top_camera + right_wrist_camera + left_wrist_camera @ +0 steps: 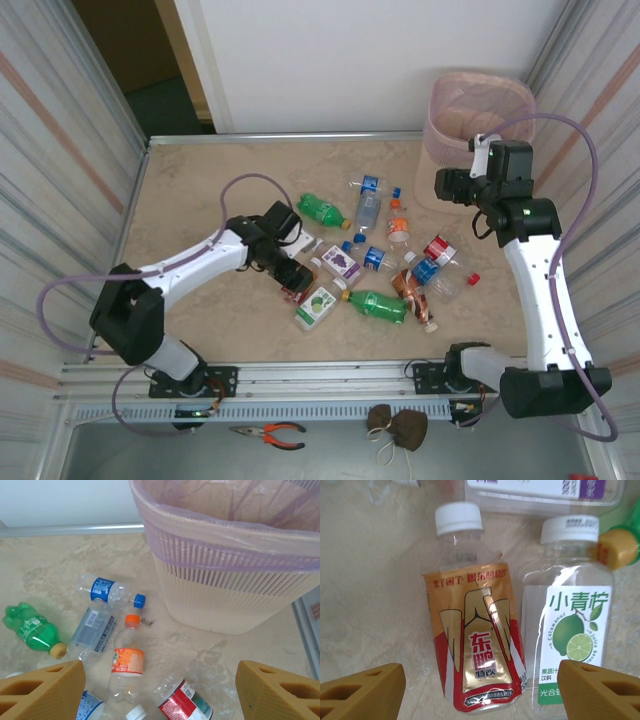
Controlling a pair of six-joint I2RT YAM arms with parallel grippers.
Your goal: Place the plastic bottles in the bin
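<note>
The pale pink-beige bin (480,112) stands at the table's far right with a purple liner; its ribbed wall (235,580) looms in the right wrist view. Plastic bottles lie scattered mid-table: green ones (322,211) (375,305), an orange-capped one (127,662), a blue-labelled clear one (107,591) and a red-labelled one (186,703). My left gripper (480,692) hangs open just above a red-and-gold labelled bottle (472,645), its fingers either side of the bottle's base. A lime-labelled white-capped bottle (572,625) lies right beside it. My right gripper (160,692) is open and empty, held high by the bin's near-left side.
Metal rails edge the table, with curtained walls on both sides. Orange-handled pliers (270,433) and a brown cloth bundle (398,425) lie below the near edge. A purple-labelled white bottle (340,262) lies just beyond the left gripper (292,278).
</note>
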